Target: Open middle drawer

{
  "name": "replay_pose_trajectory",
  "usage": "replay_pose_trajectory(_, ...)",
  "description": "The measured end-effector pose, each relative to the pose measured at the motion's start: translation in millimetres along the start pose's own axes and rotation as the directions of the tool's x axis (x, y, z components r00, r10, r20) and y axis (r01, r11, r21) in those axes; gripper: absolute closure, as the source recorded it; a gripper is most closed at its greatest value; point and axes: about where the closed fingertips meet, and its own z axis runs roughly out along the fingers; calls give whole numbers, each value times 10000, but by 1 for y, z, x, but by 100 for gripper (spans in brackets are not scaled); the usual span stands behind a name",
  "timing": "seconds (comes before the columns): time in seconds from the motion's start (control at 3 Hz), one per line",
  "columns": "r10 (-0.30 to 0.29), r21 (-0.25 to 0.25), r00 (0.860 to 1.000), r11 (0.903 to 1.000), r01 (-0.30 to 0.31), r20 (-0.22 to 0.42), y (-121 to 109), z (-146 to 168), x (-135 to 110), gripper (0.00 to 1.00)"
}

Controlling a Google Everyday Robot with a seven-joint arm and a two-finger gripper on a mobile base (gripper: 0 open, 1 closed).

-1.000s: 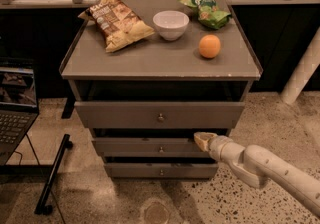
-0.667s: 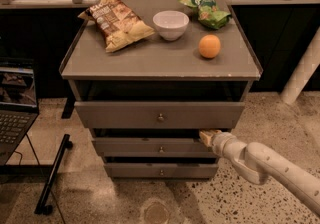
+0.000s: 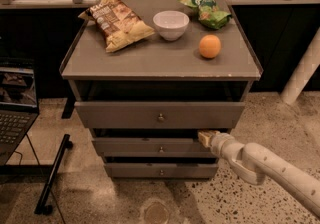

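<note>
The middle drawer (image 3: 145, 147) is the grey, low front panel with a small round knob (image 3: 161, 149), between the taller top drawer (image 3: 125, 115) and the smaller bottom drawer (image 3: 135, 170). It sticks out slightly, with a dark gap above it. My gripper (image 3: 206, 137), on a white arm coming from the lower right, is at the middle drawer's upper right corner, by its top edge and well right of the knob.
On the cabinet top (image 3: 160, 60) lie a chip bag (image 3: 117, 20), a white bowl (image 3: 171, 24), a green bag (image 3: 206, 7) and an orange (image 3: 210, 46). A laptop (image 3: 15, 108) stands at the left, and a black bar (image 3: 52, 175) lies on the floor.
My gripper has shifted a little to the right along the middle drawer's top edge. The drawers look unchanged.
</note>
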Motion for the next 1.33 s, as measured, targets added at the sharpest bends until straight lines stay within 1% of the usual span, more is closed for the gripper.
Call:
replay_pose_trajectory(0.33, 143, 182, 9997, 9997, -140, -182, 1, 11, 9, 100)
replay_pose_trajectory(1.0, 387, 651, 9988, 9972, -366, -302, -3, 30, 17, 100)
replay_pose_trajectory(1.33, 92, 1057, 9994, 9944, -56, -338, -11, 40, 6, 100)
